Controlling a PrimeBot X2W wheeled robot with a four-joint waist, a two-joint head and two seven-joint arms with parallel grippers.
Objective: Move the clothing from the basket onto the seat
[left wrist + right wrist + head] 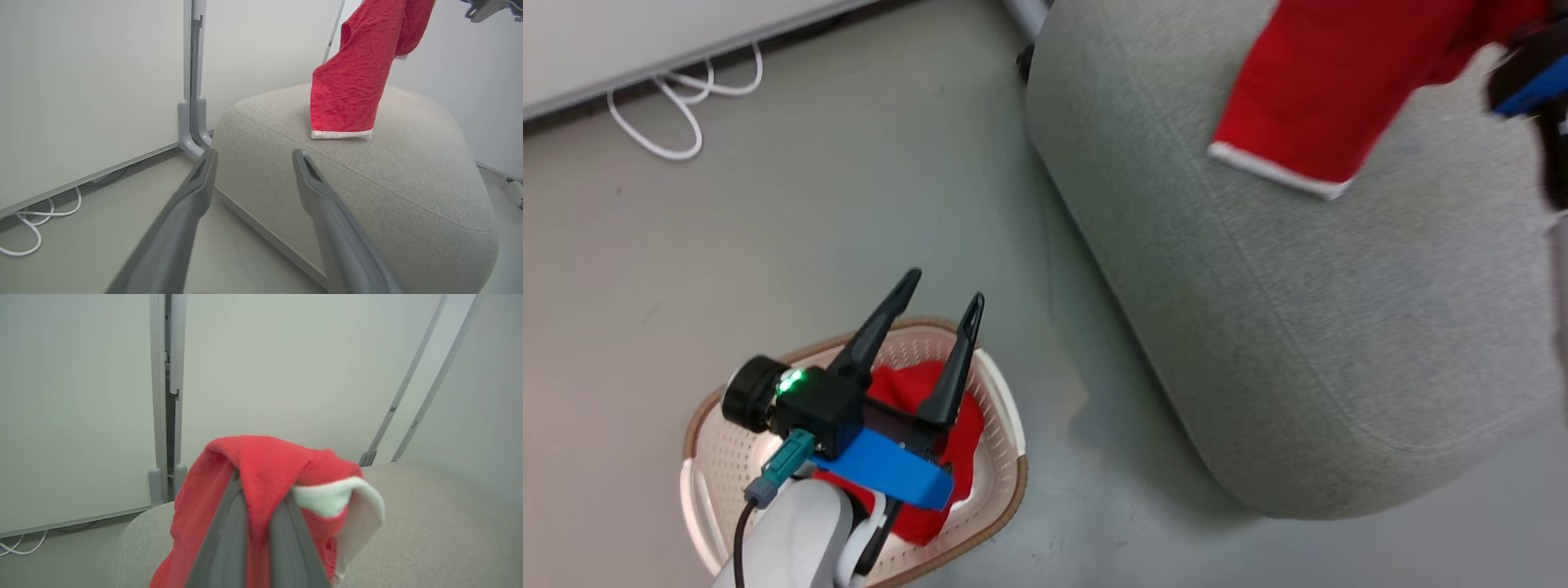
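Hidden/cut off: right pincer (1525,75) is a dark and blue blur clipped by the head view's right edge. In the right wrist view the right pincer (261,490) has both fingertips buried in red fabric, fingers nearly together, clamped on the held garment (261,457). The top of the held garment (1315,82) runs off the frame. Left arm covers the middle of the basket (1005,457), and the basket's near end is clipped by the bottom edge. The second garment (915,384) is bunched inside the basket, partly under the left pincer (943,290); its shape can't be made out.

Left pincer (254,154): fingers spread wide, nothing between them, hovering over the basket.

Held garment (351,90): long axis vertical, hanging from the right pincer, white hem down. The hem sits at the seat (367,183) top, toward its far end by the wall; contact can't be confirmed.

Basket is on the floor (809,204), near the seat's side edge, not touching.
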